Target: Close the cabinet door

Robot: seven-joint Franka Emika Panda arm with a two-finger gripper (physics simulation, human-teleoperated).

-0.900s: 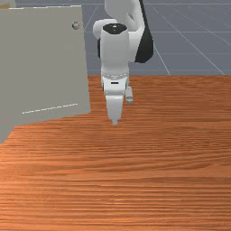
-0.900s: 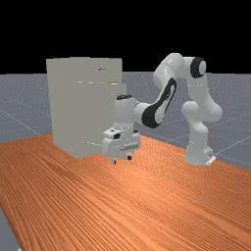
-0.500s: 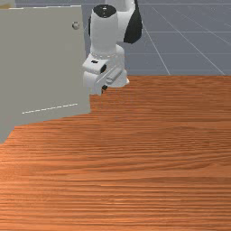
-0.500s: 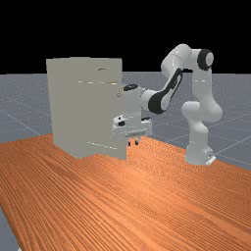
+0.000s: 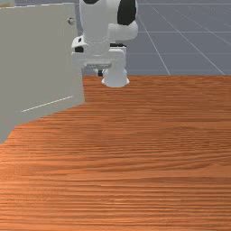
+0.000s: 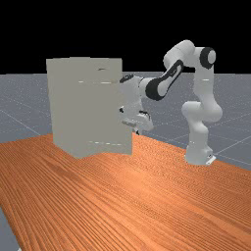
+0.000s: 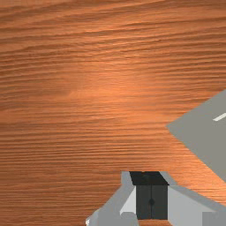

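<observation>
Hand (image 5: 100, 72) closed & empty by free edge of cab. door (image 5: 40, 58), door open

Hand: fingers (image 7: 143, 201) together, pads meeting along a seam in wrist view, nothing btwn them. Held above counter (image 5: 135, 158), fingertips well clear of the wood. Body of hand looks a bit tilted in far view. In front view it overlaps door's free edge, lower than knob; contact w/ door: can't tell.

Door: wide grey panel, open, front view's L side. Round knob (image 5: 71, 20) nr top corner at the free edge. Pale line (image 5: 47, 103) runs just above door's bottom edge. Wrist view has door's lower corner off to one side of fingers, apart from them in that view, w/ bit of same pale line.

Cab: tall grey-beige cabinet (image 6: 73, 103) on counter, far view's L of the hand. Door sticks out from it toward the arm side.

Arm (image 6: 203, 88): white/grey w/ black bands, bent, reaching from its base (image 6: 198, 154) at far view's R over to the door. Base upright on counter. In front view, base sits behind/below the hand.

Bkgd: grey floor (image 5: 194, 40) w/ pale grid lines past counter edge, black above it in far view.
</observation>
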